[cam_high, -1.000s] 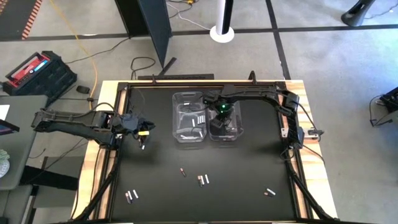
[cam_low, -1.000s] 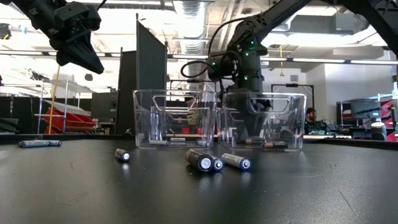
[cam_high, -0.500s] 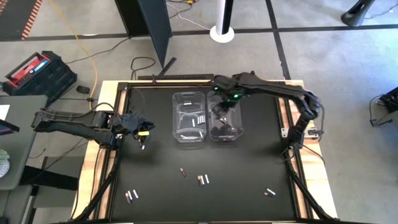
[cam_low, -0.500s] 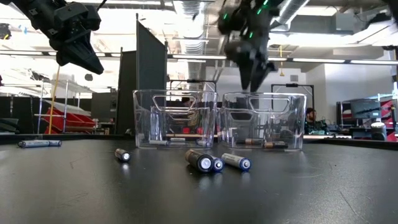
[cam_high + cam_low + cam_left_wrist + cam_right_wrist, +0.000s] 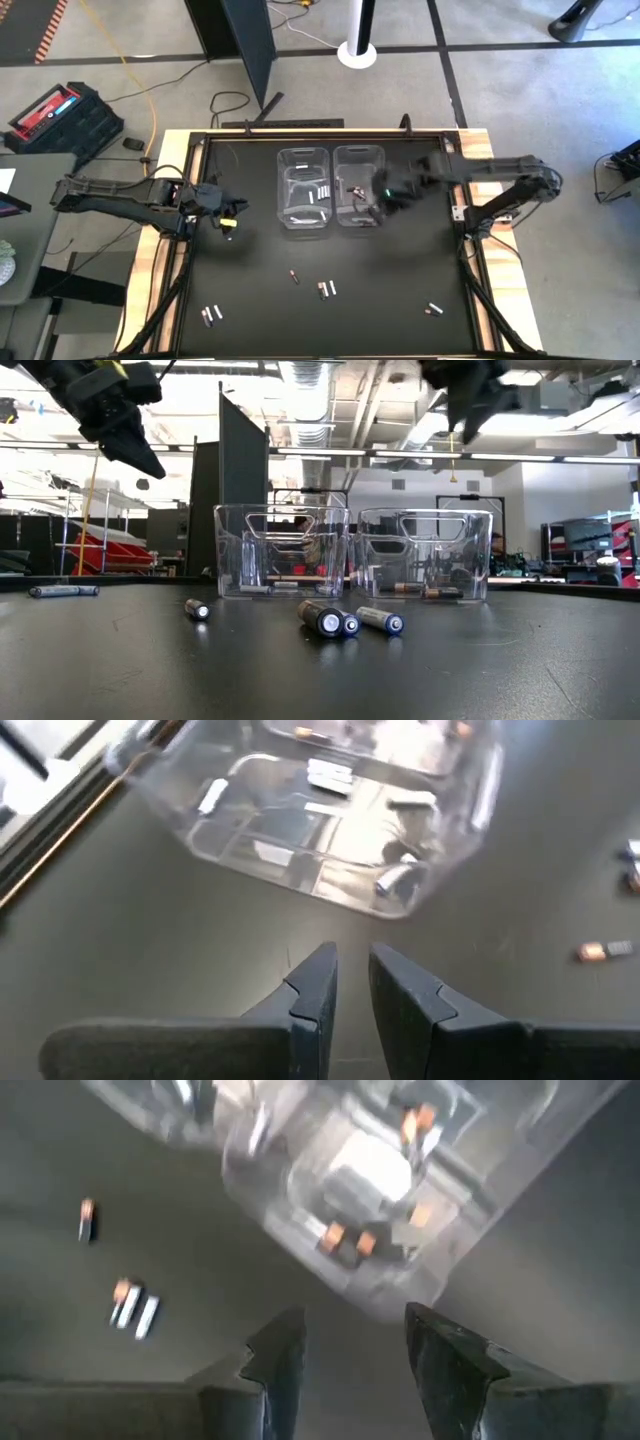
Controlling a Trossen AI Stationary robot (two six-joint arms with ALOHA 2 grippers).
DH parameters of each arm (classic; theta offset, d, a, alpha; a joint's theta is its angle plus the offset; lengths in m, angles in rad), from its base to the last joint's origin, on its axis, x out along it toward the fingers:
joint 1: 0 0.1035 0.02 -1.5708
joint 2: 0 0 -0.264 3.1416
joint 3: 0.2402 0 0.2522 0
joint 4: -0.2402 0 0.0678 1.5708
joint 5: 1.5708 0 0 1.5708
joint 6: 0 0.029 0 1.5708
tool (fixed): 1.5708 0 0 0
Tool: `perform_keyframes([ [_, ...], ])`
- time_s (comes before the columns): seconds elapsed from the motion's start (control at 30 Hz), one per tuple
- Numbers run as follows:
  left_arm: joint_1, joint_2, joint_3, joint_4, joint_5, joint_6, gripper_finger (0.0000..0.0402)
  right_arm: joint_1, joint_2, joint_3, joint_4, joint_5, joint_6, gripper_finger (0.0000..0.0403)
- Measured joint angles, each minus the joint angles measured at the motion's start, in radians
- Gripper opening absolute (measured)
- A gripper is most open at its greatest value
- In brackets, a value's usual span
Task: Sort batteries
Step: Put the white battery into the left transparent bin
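Evidently the sorting was partly done; silvery batteries (image 5: 322, 194) lay in the left bin (image 5: 303, 201) and copper-toned ones (image 5: 347, 1240) in the right bin (image 5: 361, 158), while several loose batteries (image 5: 326, 289) waited on the black table (image 5: 400, 290); the right gripper (image 5: 387, 200) hovered by the right bin, fingers well apart and empty; the left gripper (image 5: 226, 219) hung left of the bins, fingers nearly together, holding nothing visible.
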Motion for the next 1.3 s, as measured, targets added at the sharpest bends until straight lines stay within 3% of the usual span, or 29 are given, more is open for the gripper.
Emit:
perform_keyframes([
  [0.13, 0.000, 0.000, 0.000, 0.000, 0.053, 0.083, 0.0056, 0.152, -0.033, -0.090, -0.021, 0.000, 0.209, 0.0178],
  [0.4, 0.000, 0.000, 0.000, -0.001, 0.067, 0.049, 0.0056, 0.436, -0.035, -0.260, 0.024, -0.010, 0.616, 0.0164],
  [0.63, 0.000, 0.000, 0.000, -0.001, 0.066, 0.056, 0.0056, 0.596, -0.020, -0.335, 0.133, -0.049, 0.854, 0.0163],
  [0.97, 0.000, 0.000, 0.000, 0.000, 0.064, 0.046, 0.0056, 0.698, 0.083, -0.367, 0.165, -0.271, 0.868, 0.0163],
  [1.3, 0.000, 0.000, 0.000, 0.000, 0.063, 0.046, 0.0056, 0.736, 0.171, -0.369, 0.214, -0.305, 0.770, 0.0163],
])
